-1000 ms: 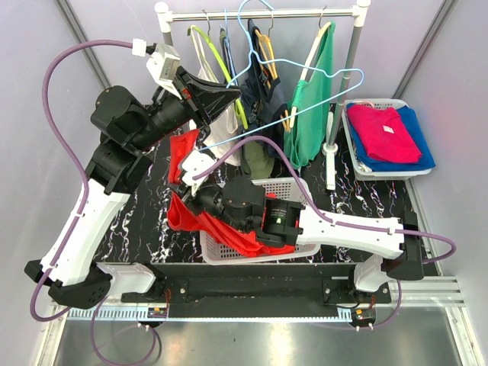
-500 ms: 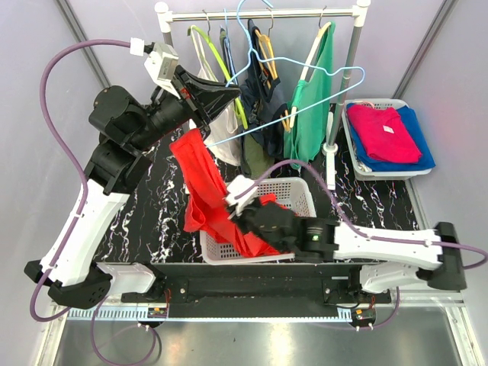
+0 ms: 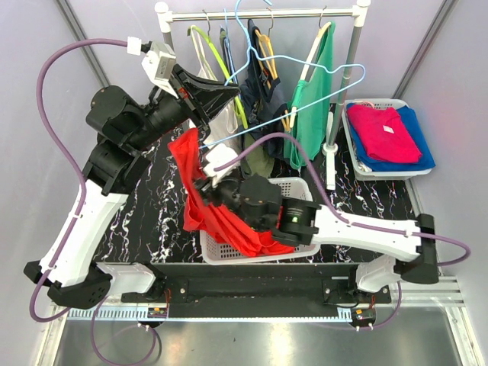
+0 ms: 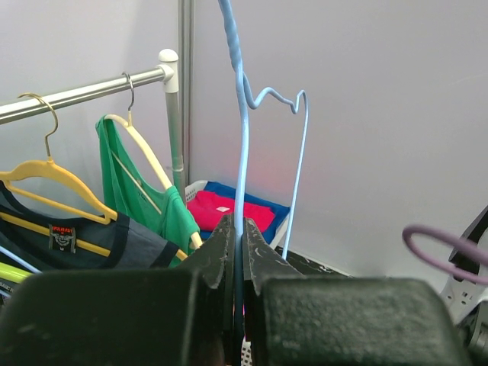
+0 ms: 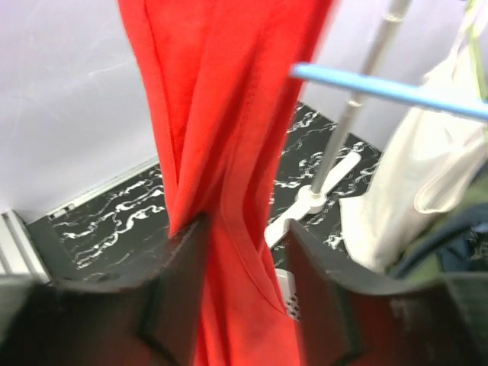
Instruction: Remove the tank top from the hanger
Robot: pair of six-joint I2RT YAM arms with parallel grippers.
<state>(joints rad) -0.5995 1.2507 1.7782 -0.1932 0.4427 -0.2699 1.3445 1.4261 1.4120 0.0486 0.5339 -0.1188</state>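
Right arm [image 3: 358,229] has moved sideways — right jaws clamp the tank top [image 5: 229,114], left jaws pinch the hanger [image 4: 242,152].

Pale lilac walls [image 3: 442,46] are enclosing a black, white-veined tabletop [image 3: 152,221]; a white garment rack [image 3: 297,12] is standing at its far edge, and soft light is falling evenly.
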